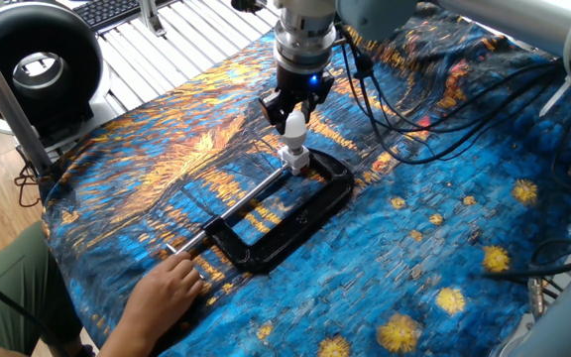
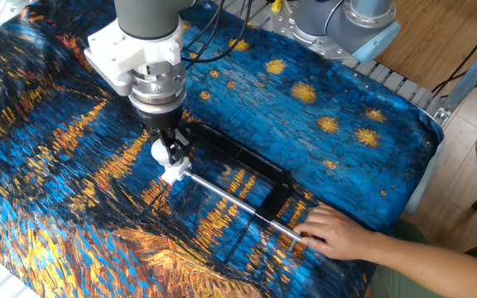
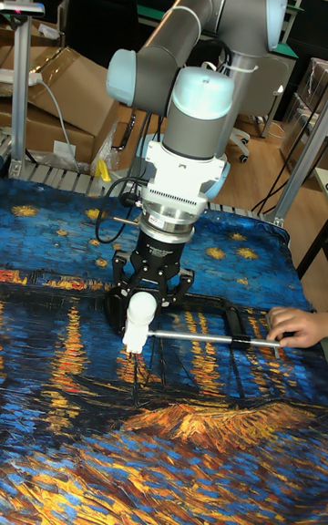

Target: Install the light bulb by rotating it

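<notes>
My gripper (image 1: 293,112) points straight down, fingers closed on the light bulb (image 1: 294,125), holding its globe from both sides. Bulb sits upright directly under my wrist, neck down into the white socket base (image 1: 295,157) just below. How far it is threaded in I cannot tell.

Handling, my guess: bulb is light, smooth, frosted shell, likely fragile and a bit slippery. Squeeze only enough to turn it. Hold at the widest part of the globe, not the narrow neck, and keep the axis vertical so the thread does not cross.

Around: the black C-clamp (image 1: 287,220) lies flat on the painted cloth (image 1: 434,238) over the worktop, its frame starting right under the gripper and running off to one side. Its long metal screw rod (image 1: 231,212) leads away from the socket. A person's hand (image 1: 162,293) rests on the far end of that rod, well apart from my fingers, seemingly steadying it. Loose black cables (image 1: 404,109) hang behind my wrist; could wind up while rotating.
</notes>
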